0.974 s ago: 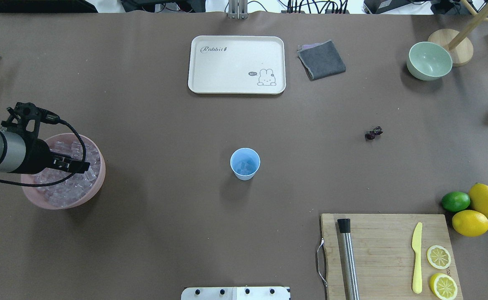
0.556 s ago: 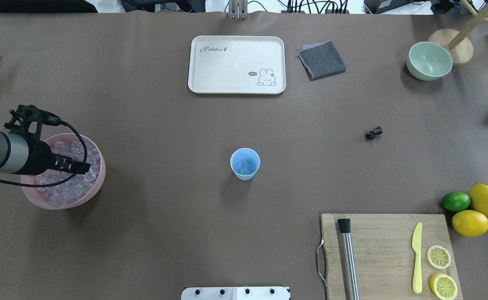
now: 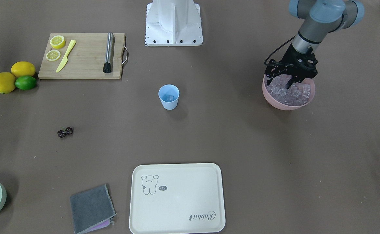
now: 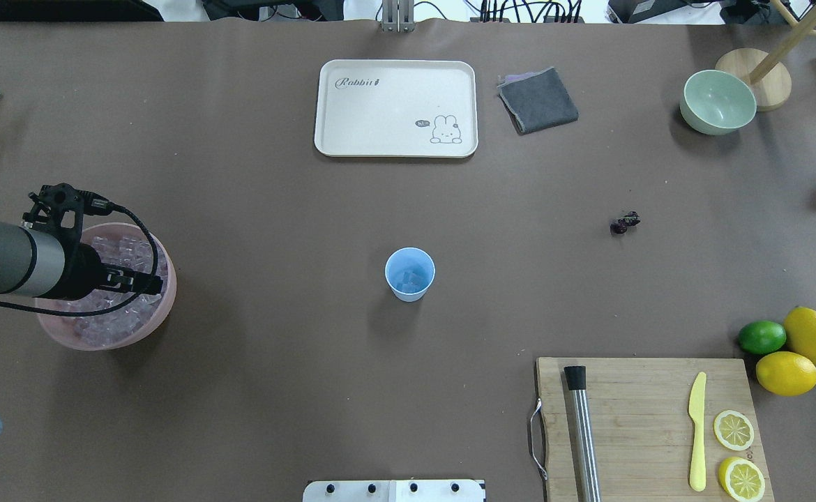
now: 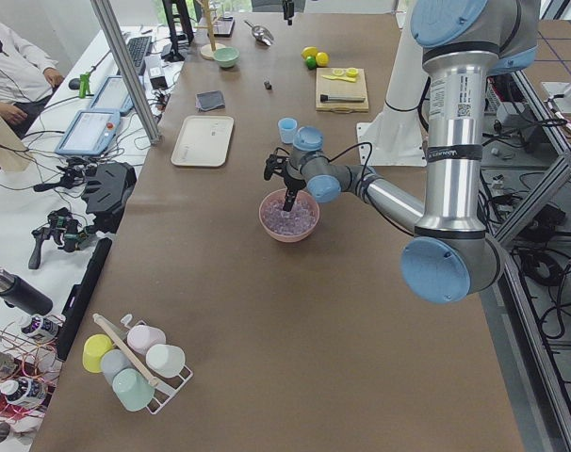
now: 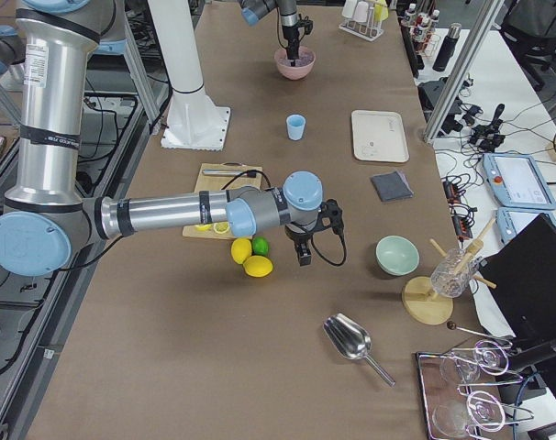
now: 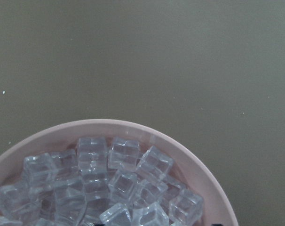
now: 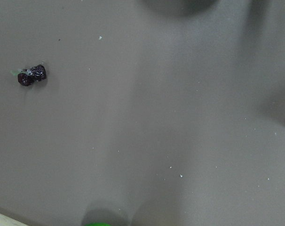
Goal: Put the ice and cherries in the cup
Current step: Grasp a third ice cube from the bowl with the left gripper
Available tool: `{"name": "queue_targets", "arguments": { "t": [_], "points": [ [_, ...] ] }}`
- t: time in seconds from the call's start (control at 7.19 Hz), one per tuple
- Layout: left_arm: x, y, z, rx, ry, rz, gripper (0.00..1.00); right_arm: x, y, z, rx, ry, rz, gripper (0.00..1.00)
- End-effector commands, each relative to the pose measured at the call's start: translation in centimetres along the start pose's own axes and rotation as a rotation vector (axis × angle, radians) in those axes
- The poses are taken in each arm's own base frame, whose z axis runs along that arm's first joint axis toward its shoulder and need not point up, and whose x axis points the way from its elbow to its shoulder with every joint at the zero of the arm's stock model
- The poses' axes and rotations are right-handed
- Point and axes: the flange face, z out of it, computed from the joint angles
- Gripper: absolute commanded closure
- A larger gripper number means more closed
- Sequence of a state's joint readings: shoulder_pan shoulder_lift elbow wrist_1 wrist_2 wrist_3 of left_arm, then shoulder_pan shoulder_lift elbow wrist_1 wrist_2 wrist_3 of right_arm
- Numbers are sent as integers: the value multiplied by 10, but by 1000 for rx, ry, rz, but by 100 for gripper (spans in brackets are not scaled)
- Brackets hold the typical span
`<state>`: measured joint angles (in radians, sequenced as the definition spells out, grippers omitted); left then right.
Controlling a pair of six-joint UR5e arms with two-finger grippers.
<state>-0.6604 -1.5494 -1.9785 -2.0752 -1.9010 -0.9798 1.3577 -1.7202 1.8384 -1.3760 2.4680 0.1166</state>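
The light-blue cup point(image 4: 409, 273) stands mid-table with a few ice cubes point(image 4: 409, 280) inside; it also shows in the front view point(image 3: 169, 97). The pink bowl point(image 4: 164, 307) at the left is full of ice point(image 7: 119, 183). My left gripper point(image 3: 279, 83) points down into this ice and looks open and empty. The cherries point(image 4: 624, 223) lie on the bare table to the right, also seen in the right wrist view point(image 8: 31, 75). My right gripper point(image 6: 303, 255) hovers above the table near the lemons, away from the cherries; it is open.
A cream tray point(image 4: 395, 108), grey cloth point(image 4: 538, 100) and pale green bowl point(image 4: 718, 101) sit at the far side. A cutting board point(image 4: 648, 418) holds a muddler point(image 4: 582, 432), knife and lemon slices. Lemons and a lime point(image 4: 762, 337) lie beside it. A metal scoop point(image 6: 351, 341) lies further right.
My left gripper has shifted a little to the right and deeper over the ice in the pink bowl. The cup and the cherries have not moved.
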Motion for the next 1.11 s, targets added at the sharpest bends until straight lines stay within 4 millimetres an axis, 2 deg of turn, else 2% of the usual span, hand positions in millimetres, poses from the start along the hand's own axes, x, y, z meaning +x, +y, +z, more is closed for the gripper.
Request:
{"name": "queue_targets", "arguments": {
  "t": [0.0,0.42,0.56,0.7,0.83,0.97],
  "points": [
    [7,2,4,-8,6,-22,20,-1,0,0,1,0,-1,1],
    [1,2,13,-17,-9,-30,23,0,0,0,0,0,2,1],
    [3,2,13,-19,-6,-30,28,-1,0,0,1,-2,-1,1],
    [1,2,15,-21,-10,-31,39,-1,0,0,1,0,0,1],
    [1,2,15,-21,-10,-31,55,0,0,0,0,-2,0,1],
    [1,3,14,-22,-8,-32,79,0,2,0,-1,-2,1,1]
  ]
}}
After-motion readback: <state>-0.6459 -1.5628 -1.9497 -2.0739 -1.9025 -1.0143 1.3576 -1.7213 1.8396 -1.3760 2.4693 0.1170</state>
